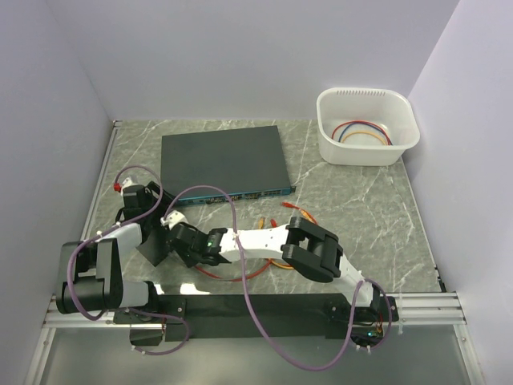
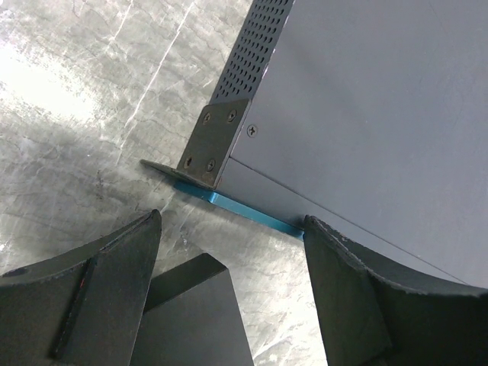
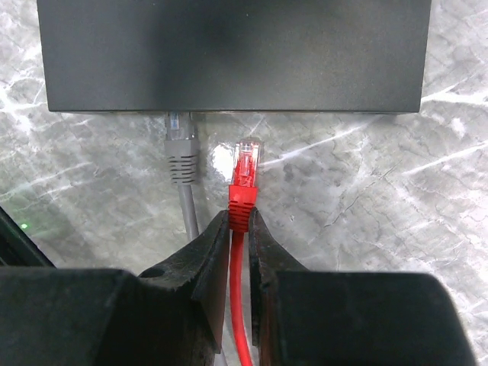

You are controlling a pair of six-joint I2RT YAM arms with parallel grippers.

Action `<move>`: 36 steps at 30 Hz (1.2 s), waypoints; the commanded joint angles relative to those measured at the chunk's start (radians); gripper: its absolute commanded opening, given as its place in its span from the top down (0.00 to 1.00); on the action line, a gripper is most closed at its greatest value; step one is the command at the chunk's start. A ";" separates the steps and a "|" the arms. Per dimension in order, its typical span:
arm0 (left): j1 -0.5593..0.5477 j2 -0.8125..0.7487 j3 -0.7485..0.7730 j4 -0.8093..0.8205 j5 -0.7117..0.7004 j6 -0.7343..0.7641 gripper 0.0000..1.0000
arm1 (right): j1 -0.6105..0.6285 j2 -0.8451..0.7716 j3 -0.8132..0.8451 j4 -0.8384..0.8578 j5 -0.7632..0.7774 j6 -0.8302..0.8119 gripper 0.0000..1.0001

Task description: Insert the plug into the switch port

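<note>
Left gripper (image 2: 232, 227) stood wide open at the switch's (image 1: 223, 160) front-left corner, with its fingers either side of the teal front edge (image 2: 252, 213) and holding nothing. The corner bracket (image 2: 217, 141) was just ahead. The switch lay toward the far left of the table (image 1: 361, 208), with bare marble to its left. A black slab (image 3: 229, 53) lay near the table's left front and had a grey plug (image 3: 181, 152) seated in its edge. Right gripper (image 3: 239, 221) was pinched narrow on the red plug (image 3: 245, 171), whose tip was just short of the slab's edge, beside the grey plug. A white bin (image 1: 329, 144) with coiled cables (image 1: 365, 132) sat at the far right corner, with open table before it. No writing could be read.
</note>
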 commanded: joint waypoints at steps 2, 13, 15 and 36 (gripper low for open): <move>-0.005 0.021 0.017 -0.040 -0.013 0.014 0.19 | -0.003 -0.053 0.001 0.025 0.032 -0.005 1.00; -0.010 0.024 0.022 -0.042 -0.017 0.015 0.19 | -0.037 -0.034 0.060 0.012 0.039 -0.026 1.00; -0.013 0.025 0.024 -0.043 -0.017 0.015 0.19 | -0.042 -0.028 0.070 0.009 0.043 -0.030 1.00; -0.022 0.025 0.027 -0.049 -0.025 0.018 0.19 | -0.029 0.056 0.179 -0.008 0.021 -0.016 1.00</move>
